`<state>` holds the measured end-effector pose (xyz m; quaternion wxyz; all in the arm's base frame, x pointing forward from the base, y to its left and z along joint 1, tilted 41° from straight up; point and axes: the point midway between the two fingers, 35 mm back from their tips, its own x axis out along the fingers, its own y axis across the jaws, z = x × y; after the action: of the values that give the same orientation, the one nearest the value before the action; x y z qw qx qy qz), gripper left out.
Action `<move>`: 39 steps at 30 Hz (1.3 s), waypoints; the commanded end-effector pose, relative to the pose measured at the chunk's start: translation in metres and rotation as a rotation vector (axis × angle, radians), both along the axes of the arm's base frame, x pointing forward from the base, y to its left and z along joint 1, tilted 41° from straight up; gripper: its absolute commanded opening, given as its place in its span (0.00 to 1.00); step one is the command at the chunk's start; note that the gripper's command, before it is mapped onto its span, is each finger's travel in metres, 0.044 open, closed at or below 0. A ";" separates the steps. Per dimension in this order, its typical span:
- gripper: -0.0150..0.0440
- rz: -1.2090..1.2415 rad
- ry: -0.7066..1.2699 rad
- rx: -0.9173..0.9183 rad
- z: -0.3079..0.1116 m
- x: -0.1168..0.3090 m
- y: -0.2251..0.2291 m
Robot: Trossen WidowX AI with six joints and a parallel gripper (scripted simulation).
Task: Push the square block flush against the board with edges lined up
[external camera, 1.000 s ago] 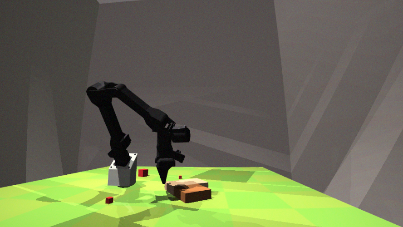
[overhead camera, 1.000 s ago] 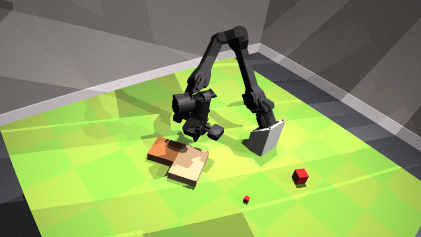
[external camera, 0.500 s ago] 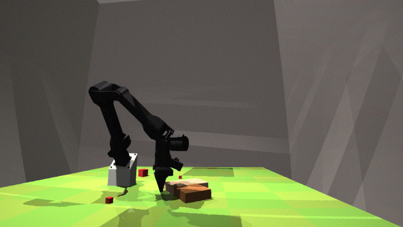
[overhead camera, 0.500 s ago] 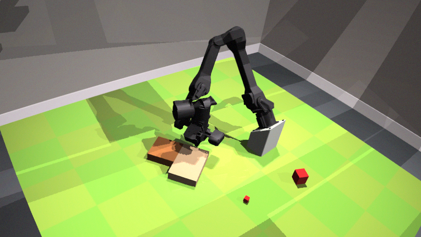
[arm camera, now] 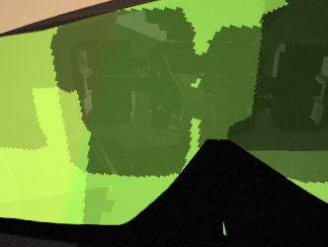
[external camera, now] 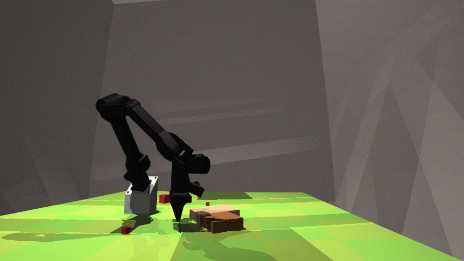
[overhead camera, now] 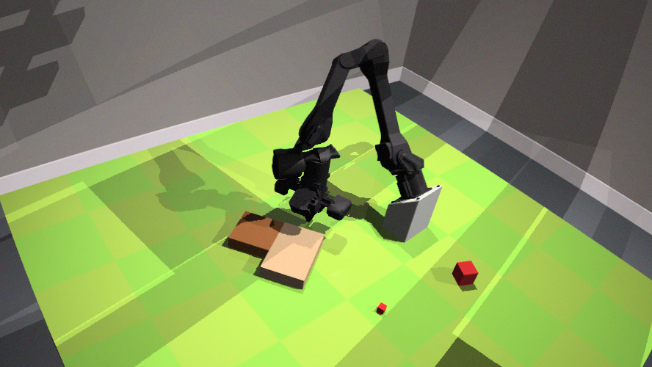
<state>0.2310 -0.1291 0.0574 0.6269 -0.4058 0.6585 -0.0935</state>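
Observation:
The brown square block (overhead camera: 255, 233) (external camera: 227, 225) lies flat with one whole side against a long side of the tan board (overhead camera: 291, 257) (external camera: 223, 208) (arm camera: 35, 14). I see no gap between them. Their edges facing the arm look even, in one line. The board's other end reaches beyond the block. My gripper (overhead camera: 309, 220) (external camera: 177, 220) (arm camera: 216, 150) is shut and empty. It points down beside the pieces, on the side of the arm's base, low over the floor. It stands apart from both. The block is not in the wrist view.
A larger red cube (overhead camera: 465, 272) (external camera: 164, 198) and a tiny red cube (overhead camera: 381, 308) (external camera: 207, 203) lie beyond the board. Another small red cube (external camera: 125, 229) shows in the exterior view. The arm's pale base (overhead camera: 413, 219) (external camera: 139, 203) stands behind the gripper.

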 end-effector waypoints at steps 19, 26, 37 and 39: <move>0.25 0.004 0.002 0.001 0.044 -0.021 0.030; 0.25 -0.077 -0.068 0.024 0.037 -0.014 0.039; 0.25 -0.336 -0.283 0.080 0.017 0.005 0.065; 0.25 -0.382 -0.322 0.087 0.013 0.008 0.070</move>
<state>0.2322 -0.0675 0.0756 0.6966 -0.2639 0.6314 -0.2156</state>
